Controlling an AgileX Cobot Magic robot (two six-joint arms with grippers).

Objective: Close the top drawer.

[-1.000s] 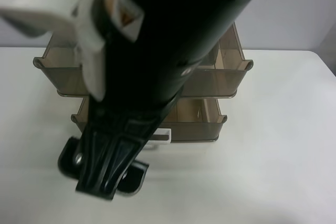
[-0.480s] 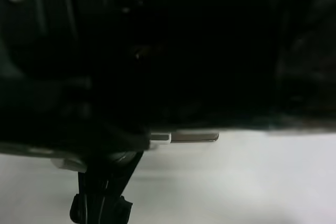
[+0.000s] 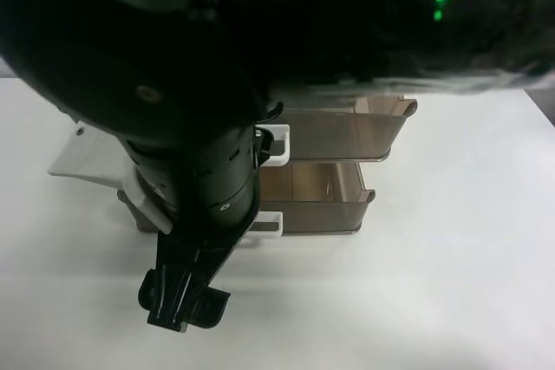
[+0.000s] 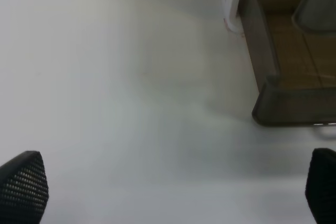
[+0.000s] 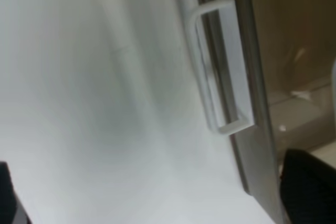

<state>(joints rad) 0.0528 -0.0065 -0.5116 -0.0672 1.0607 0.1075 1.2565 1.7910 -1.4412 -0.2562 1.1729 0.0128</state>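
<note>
The top drawer (image 3: 347, 132) sits above the lower drawer (image 3: 321, 201) on the desk (image 3: 451, 283), its white handle (image 3: 283, 146) toward the arms, while the left fingers (image 4: 23, 187) and the right fingers (image 5: 310, 187) are both apart and empty, probably ready for pushing it in.

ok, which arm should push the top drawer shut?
Right, likely: its open gripper faces a drawer's white loop handle close up. Left wrist view shows mostly table, only a drawer corner.

The left gripper (image 4: 172, 184) and right gripper (image 5: 156, 187) both gape wide, empty.
</note>
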